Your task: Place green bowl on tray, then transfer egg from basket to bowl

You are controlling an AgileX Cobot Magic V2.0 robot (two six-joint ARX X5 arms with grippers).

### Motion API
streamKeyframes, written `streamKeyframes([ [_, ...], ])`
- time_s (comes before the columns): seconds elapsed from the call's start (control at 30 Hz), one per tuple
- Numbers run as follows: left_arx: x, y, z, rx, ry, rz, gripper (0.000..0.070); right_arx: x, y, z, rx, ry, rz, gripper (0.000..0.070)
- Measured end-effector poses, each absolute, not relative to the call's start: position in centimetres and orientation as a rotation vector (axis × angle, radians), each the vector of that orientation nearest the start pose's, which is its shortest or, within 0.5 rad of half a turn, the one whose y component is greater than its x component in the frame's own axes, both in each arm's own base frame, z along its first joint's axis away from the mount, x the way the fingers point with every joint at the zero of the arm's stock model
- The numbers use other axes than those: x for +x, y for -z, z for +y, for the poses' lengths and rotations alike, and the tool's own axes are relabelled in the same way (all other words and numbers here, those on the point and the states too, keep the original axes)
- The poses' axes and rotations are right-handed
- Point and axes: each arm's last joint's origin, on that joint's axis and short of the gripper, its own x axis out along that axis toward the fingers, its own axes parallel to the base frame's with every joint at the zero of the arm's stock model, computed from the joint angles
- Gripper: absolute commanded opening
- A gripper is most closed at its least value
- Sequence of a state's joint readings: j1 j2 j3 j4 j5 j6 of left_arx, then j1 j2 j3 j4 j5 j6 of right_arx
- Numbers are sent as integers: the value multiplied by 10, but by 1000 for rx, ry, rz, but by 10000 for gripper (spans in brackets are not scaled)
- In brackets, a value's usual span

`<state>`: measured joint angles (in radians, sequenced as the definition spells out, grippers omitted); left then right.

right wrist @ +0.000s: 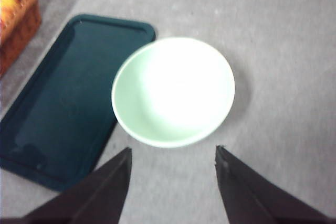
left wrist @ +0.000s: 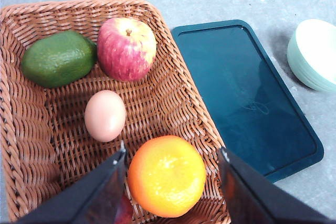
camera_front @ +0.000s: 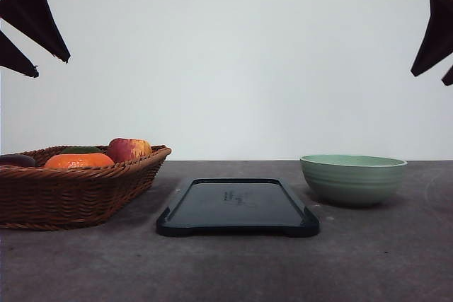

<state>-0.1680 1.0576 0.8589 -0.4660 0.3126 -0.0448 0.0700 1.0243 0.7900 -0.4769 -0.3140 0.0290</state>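
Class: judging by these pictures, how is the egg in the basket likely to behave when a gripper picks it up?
The egg looks smooth and oval, so it may slip or roll. It is probably fragile, so grip it gently. It lies apart from the fruit in the basket, which should ease access.

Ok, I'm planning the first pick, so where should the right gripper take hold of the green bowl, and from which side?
Probably by the rim, from above. The green bowl sits upright and empty on the table, right of the tray, and it looks too wide to span whole. The right gripper, open above it, could drop one finger inside and one outside the wall, on the side away from the tray.
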Motion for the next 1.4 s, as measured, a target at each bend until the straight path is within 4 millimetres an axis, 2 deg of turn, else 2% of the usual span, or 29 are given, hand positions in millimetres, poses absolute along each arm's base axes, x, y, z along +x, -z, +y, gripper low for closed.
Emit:
streamKeyframes([
  [0.23, 214, -287, -45, -89, 449, 656, 350, 231, -284, 23, 155, -296, 909, 318],
  [0.37, 215, -288, -45, -89, 450, 646, 350, 253, -284, 24, 166, -286, 1016, 317],
  [0.63, 215, -288, -45, -88, 450, 643, 350, 299, -259, 27, 174, -278, 1105, 315],
  [0.9, 215, -288, -46, -88, 451, 642, 350, 332, -229, 27, 147, -229, 1121, 297],
  [1.0, 215, -288, -46, -88, 451, 639, 350, 342, -216, 28, 150, -226, 1154, 214],
  [1.1, 215, -288, -46, -88, 451, 636, 350, 350, -208, 28, 150, -226, 1160, 18],
  [1.27, 215, -289, -46, -88, 451, 635, 350, 354, -210, 29, 149, -223, 1158, 0],
  [1.4, 215, -289, -46, -88, 451, 635, 350, 356, -227, 28, 124, -186, 1183, 0],
])
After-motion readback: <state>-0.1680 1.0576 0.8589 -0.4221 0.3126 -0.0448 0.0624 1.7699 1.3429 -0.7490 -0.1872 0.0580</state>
